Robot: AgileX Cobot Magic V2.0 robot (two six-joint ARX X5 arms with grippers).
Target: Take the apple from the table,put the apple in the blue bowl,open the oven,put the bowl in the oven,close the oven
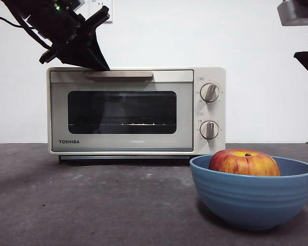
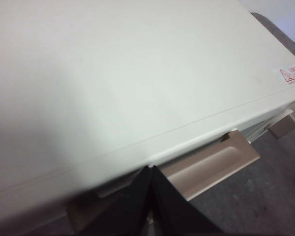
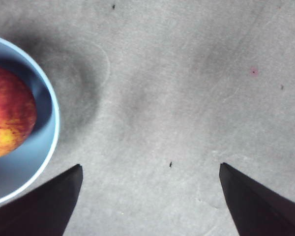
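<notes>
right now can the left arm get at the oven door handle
Probably yes. The left end effector sits shut at the top front edge of the oven, just above the beige handle, with nothing between them. The apple in the blue bowl is off to the side.

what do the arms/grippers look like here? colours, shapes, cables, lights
Both grippers are matte black. Left gripper has wedge-shaped jaws, a black cable trailing behind and a small green light on its body. Right gripper shows two tapering pointed black jaws.
</notes>
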